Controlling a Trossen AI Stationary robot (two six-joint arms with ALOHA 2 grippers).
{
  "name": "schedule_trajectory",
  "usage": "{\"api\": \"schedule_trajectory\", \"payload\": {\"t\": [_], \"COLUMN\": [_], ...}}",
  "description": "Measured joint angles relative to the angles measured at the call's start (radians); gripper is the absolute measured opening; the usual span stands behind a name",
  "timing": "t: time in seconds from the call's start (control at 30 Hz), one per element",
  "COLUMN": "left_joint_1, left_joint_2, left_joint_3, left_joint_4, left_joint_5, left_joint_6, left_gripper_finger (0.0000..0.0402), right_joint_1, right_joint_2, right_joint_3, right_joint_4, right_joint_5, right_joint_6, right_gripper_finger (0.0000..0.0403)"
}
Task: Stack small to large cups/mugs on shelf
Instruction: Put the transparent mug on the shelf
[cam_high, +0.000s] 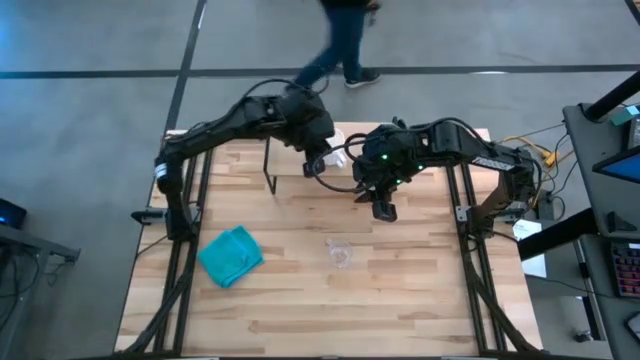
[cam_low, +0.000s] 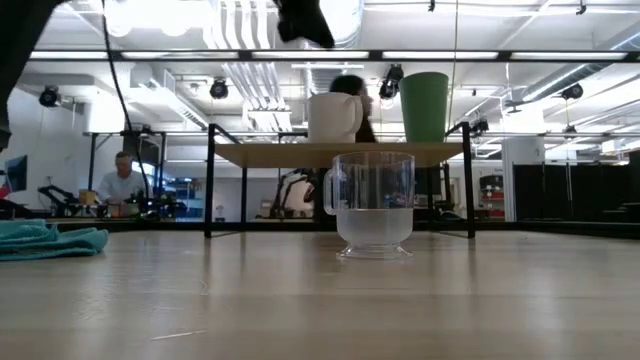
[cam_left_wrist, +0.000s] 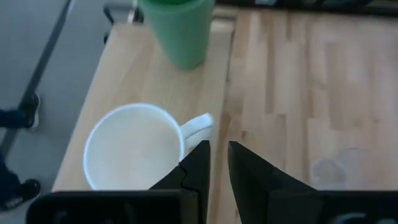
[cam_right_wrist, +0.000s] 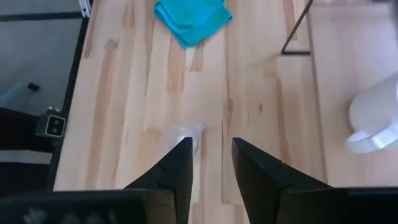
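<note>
The shelf (cam_low: 330, 154) stands at the table's far side. On it stand the white mug (cam_low: 335, 118) and, to its right in the low view, the green cup (cam_low: 425, 107), each on its base. The clear glass cup (cam_high: 340, 252) stands on the tabletop nearer the middle. My left gripper (cam_left_wrist: 219, 152) hangs over the shelf, just beside the mug's handle (cam_left_wrist: 198, 124), with a narrow gap between its fingers and nothing in it. My right gripper (cam_right_wrist: 211, 149) is open in the air, above and short of the glass cup (cam_right_wrist: 183, 134).
A teal cloth (cam_high: 230, 255) lies crumpled on the table's left part. Bare wooden tabletop (cam_high: 400, 300) spreads around the glass cup and toward the near edge. A person (cam_high: 345, 40) walks on the floor beyond the far edge. Another person (cam_low: 122, 180) sits in the room behind.
</note>
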Motion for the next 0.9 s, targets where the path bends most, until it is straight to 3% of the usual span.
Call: {"api": "schedule_trajectory", "payload": {"t": [0.27, 0.43, 0.67, 0.9], "left_joint_1": [-0.048, -0.062, -0.106, -0.21], "left_joint_2": [-0.176, -0.231, -0.217, -0.172], "left_joint_3": [-0.002, -0.004, -0.013, -0.111], "left_joint_4": [0.0, -0.036, -0.157, -0.188], "left_joint_5": [0.001, 0.001, 0.02, 0.029], "left_joint_6": [-0.016, -0.032, -0.05, -0.042], "left_gripper_finger": [0.0043, 0.0043, 0.0043, 0.0043], "right_joint_1": [0.01, 0.043, 0.094, 0.131], "right_joint_2": [0.007, 0.007, 0.007, 0.0], "right_joint_3": [-0.157, -0.276, -0.419, -0.447], "right_joint_4": [0.023, 0.129, 0.303, 0.31], "right_joint_5": [-0.008, -0.063, -0.065, -0.064], "right_joint_6": [0.093, 0.18, 0.354, 0.482], "right_gripper_finger": [0.0107, 0.0107, 0.0107, 0.01]}}
